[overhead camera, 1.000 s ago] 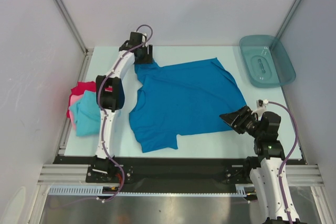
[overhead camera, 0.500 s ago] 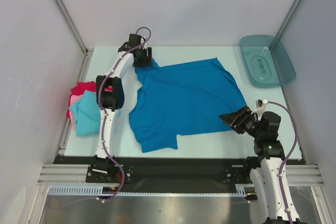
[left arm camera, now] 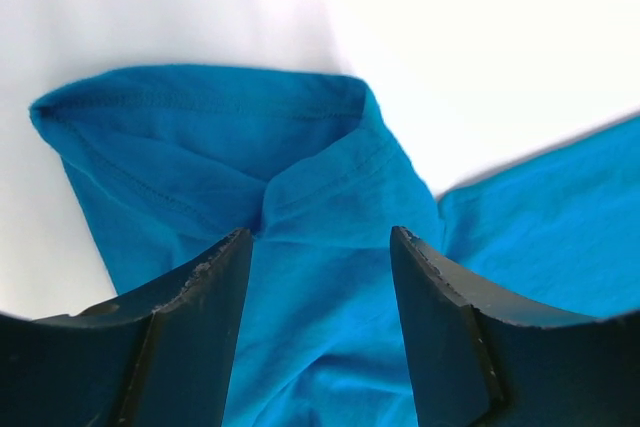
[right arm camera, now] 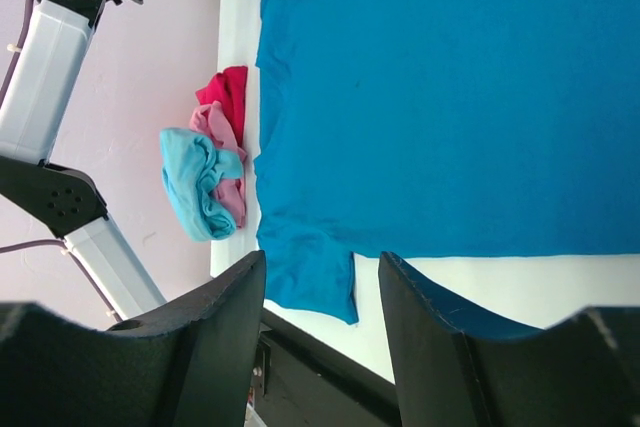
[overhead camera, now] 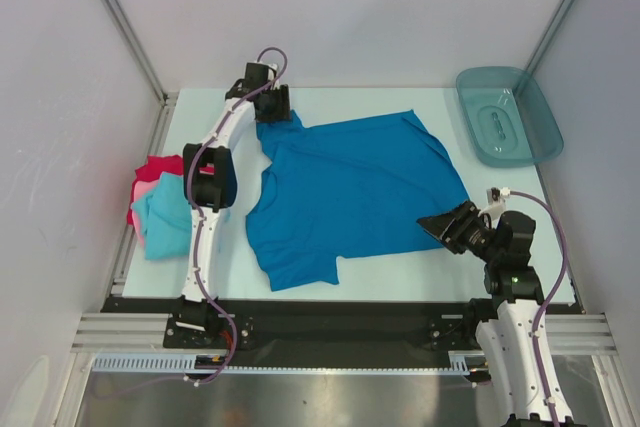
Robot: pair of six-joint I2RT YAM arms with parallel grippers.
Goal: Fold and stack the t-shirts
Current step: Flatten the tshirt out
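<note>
Lying spread flat over the middle of the table (overhead camera: 400,267) is the blue t-shirt (overhead camera: 350,192), front or back up I cannot tell, its hem toward the right side and one sleeve toward the far left corner.

Left gripper (overhead camera: 275,107): reached out to the far left corner, over that sleeve (left arm camera: 220,147). The wrist view shows the two fingers (left arm camera: 200,327) spread apart, with the sleeve's stitched cuff folded into a soft crease just beyond the tips. Cloth shows in the gap between the fingers; whether the tips touch it I cannot tell. No pinch visible.

Right gripper (overhead camera: 440,225): raised over the near right part of the table, tips pointing toward the shirt's right edge and just beside it. In the wrist view its fingers (right arm camera: 200,347) also stand apart, nothing between them; bare table and the shirt's edge lie beyond.

Other shirts: a loose heap at the left edge of the table, close behind the left arm (overhead camera: 205,187). Turquoise t-shirt (overhead camera: 162,222) nearest and on top, pink t-shirt (overhead camera: 148,190) under it, red t-shirt (overhead camera: 160,167) farthest back. All three crumpled, touching one another, apart from the blue one.

Teal plastic tray (overhead camera: 535,112): far right corner, partly overhanging the table edge, well apart from the shirts.
</note>
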